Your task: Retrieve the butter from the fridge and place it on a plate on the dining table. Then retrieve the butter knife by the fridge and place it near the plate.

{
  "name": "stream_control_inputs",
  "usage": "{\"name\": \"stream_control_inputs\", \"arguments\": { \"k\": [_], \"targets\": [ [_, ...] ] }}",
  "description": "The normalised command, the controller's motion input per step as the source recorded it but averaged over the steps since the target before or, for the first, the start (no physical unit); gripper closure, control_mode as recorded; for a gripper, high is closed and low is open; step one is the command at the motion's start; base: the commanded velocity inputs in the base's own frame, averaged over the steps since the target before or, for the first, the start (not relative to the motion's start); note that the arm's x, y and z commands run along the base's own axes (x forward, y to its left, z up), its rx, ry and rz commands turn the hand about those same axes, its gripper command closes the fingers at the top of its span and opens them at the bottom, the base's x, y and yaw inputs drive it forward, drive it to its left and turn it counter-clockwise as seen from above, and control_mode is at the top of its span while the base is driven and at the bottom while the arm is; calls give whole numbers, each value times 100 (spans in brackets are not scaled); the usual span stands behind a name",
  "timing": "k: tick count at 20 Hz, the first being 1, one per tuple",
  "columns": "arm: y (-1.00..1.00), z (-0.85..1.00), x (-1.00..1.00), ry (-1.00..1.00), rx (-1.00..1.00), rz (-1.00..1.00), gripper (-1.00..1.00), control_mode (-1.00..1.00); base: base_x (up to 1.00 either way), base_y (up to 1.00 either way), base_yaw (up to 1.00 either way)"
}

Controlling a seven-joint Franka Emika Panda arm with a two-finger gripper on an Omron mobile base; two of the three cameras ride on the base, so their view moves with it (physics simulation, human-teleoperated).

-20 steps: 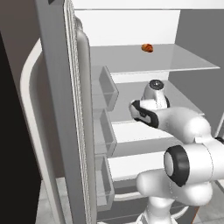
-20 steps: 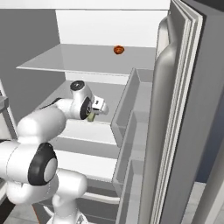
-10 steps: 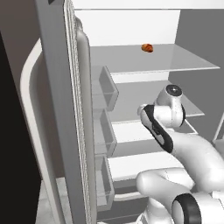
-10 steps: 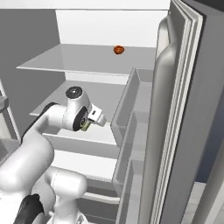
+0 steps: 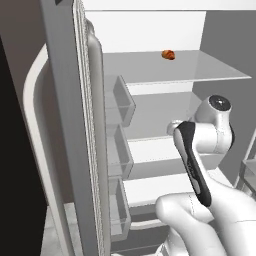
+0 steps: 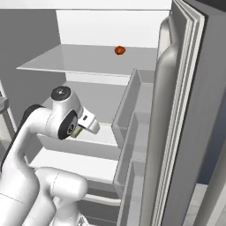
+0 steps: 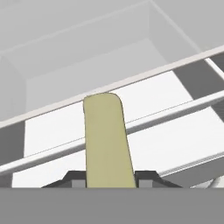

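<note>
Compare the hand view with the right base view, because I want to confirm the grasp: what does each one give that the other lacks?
Hand view: the butter seen close up, running lengthwise away from the camera and clamped between the end effector's dark fingertips.
Right base view: the small reddish-brown round item on the upper shelf, the door bins, and the arm reaching into the fridge.
Shared: the fridge's white interior shelving, and at least a tan sliver of butter at the end effector.
</note>
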Motion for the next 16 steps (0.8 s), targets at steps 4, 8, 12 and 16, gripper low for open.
{"name": "stream_control_inputs", "arguments": {
  "k": [4, 8, 12, 16],
  "targets": [
    [0, 45, -62, 14, 0, 0, 100, -100, 0, 0, 0],
    [0, 22, -64, 15, -2, 0, 100, -100, 0, 0, 0],
    [6, 3, -74, 6, -1, 1, 100, -100, 0, 0, 0],
    [21, 0, -84, -3, -5, 0, 100, -100, 0, 0, 0]
  ]
}}
